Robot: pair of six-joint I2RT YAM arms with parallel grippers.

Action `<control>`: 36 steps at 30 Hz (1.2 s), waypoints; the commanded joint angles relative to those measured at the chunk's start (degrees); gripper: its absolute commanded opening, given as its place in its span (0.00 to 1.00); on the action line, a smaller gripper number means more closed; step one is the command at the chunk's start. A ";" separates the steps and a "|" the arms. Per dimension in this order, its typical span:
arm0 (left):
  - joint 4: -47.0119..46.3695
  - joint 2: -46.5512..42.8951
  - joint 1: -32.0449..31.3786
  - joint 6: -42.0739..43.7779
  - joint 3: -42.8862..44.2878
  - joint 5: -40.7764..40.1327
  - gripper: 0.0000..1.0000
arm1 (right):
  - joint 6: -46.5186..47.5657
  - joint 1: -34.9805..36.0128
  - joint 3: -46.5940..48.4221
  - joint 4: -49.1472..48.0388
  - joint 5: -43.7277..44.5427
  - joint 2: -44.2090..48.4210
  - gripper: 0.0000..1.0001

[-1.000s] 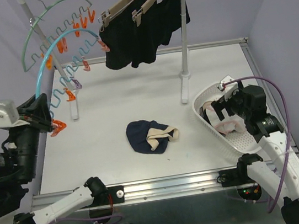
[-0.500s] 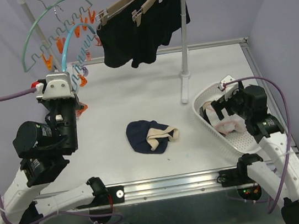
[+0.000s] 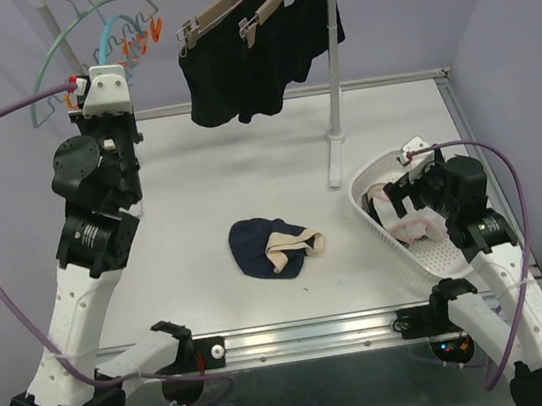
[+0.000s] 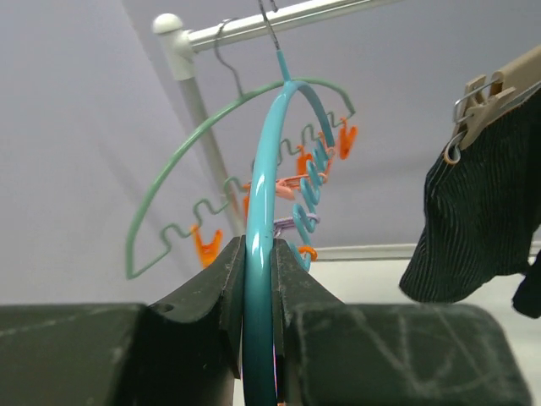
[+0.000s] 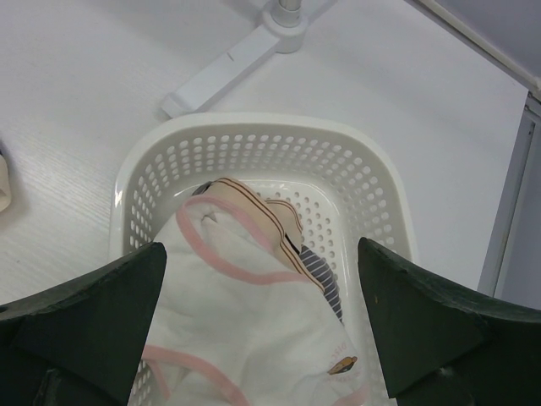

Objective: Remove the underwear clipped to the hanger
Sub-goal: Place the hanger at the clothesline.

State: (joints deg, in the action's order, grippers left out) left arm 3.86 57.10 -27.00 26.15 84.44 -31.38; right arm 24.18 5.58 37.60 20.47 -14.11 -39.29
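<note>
Left wrist view: the left pincer was clamped shut on the blue hanger.
The right pincer stood wide open above the basket holding pale underwear. A navy pair lay on the worktop. Farther back, black pairs hung clipped to wooden hangers.

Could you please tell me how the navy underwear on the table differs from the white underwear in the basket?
The navy underwear has a beige band; the white underwear has pink trim. The navy underwear lies crumpled on the bare table; the white underwear sits in the basket, right under the open right tool. Both are soft cloth and off the hangers.
</note>
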 commanded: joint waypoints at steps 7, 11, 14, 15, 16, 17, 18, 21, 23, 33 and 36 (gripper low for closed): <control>-12.55 6.09 14.78 -15.51 3.53 29.43 0.00 | -0.10 -0.40 -1.13 -2.63 -0.92 1.06 1.00; -15.89 8.29 18.20 -18.50 3.80 34.79 0.00 | -0.10 -0.40 -1.13 -2.63 -1.01 1.06 1.00; -19.40 9.26 19.97 -21.57 3.71 37.96 0.00 | -0.01 -0.49 -1.22 -2.63 -1.01 1.14 1.00; -20.02 9.17 20.06 -22.36 2.84 39.10 0.00 | -0.01 -0.40 -1.22 -2.63 -0.92 1.23 1.00; -20.73 8.47 20.15 -23.24 2.14 39.46 0.00 | 0.07 -0.40 -1.22 -2.54 -0.83 1.32 1.00; -21.34 7.86 20.15 -23.51 1.34 39.98 0.00 | 0.07 -0.40 -1.31 -2.54 -0.75 1.32 1.00; -22.65 7.24 20.15 -23.86 -0.58 40.34 0.00 | 0.07 -0.40 -1.22 -2.54 -0.74 1.41 1.00; -24.68 4.25 20.15 -23.78 -4.19 39.73 0.00 | 0.16 -0.40 -1.22 -2.63 -1.01 1.32 1.00; -24.60 3.98 20.15 -22.47 -4.12 38.24 0.00 | 0.07 -0.40 -1.22 -2.54 -1.36 0.88 1.00; -22.23 12.77 21.90 -20.79 2.66 34.80 0.00 | 0.07 -0.40 -1.22 -2.45 -0.75 0.88 1.00; -22.67 14.26 22.43 -20.62 2.13 34.72 0.00 | 0.07 -0.40 -1.22 -2.45 -0.74 0.79 1.00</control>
State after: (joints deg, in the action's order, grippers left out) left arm -12.43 70.89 -5.37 4.71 84.29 4.43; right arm 24.18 5.58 37.60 20.49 -15.03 -38.76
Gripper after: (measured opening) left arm 0.229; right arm 0.999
